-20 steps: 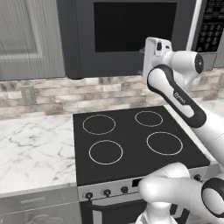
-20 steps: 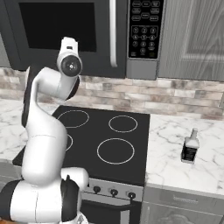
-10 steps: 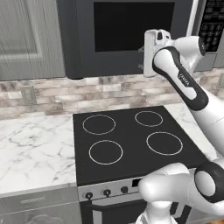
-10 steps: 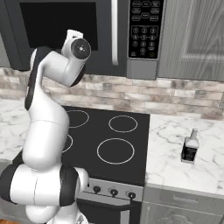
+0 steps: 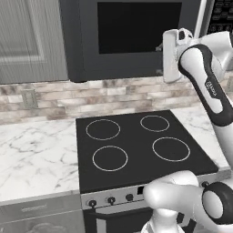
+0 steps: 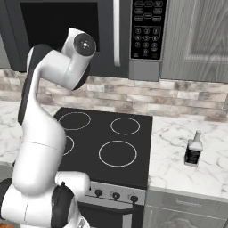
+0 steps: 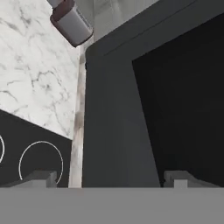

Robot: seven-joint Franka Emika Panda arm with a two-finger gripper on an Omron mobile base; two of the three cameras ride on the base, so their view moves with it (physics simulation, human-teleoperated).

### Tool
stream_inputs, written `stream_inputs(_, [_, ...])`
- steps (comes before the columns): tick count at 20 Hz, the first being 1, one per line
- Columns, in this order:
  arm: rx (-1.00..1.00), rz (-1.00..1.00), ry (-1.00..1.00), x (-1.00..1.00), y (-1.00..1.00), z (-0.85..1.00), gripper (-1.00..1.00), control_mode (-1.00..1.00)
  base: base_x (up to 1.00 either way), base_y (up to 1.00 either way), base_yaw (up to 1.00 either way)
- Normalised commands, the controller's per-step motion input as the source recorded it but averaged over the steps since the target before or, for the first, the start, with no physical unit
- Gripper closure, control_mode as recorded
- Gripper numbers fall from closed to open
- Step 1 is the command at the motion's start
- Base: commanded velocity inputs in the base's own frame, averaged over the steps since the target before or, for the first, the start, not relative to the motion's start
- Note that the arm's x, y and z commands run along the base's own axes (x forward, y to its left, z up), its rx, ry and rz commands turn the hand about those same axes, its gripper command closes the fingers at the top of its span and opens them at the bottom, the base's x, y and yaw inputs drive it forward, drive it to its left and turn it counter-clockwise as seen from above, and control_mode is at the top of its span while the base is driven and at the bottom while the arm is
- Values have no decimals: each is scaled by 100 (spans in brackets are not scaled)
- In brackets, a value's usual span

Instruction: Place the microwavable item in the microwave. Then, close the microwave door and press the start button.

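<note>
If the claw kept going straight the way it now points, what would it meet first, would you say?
Most likely the microwave door: in the hand view its dark frame and glass window lie directly ahead of the open claw. How far off it is cannot be judged.

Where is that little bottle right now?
In the right base view the little bottle stands on the marble counter, to the right of the black stove and below the microwave's keypad.

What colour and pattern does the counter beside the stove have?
The counter is white marble with thin grey veins, clearest in the left base view.
</note>
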Motion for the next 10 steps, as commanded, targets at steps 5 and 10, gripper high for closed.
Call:
stream_inputs(5, [12,0,-18,-100,-98,0,-100,-100,0,0,0])
stream_inputs(10, [20,-7,-10,-82,-100,0,-100,-100,0,0,0])
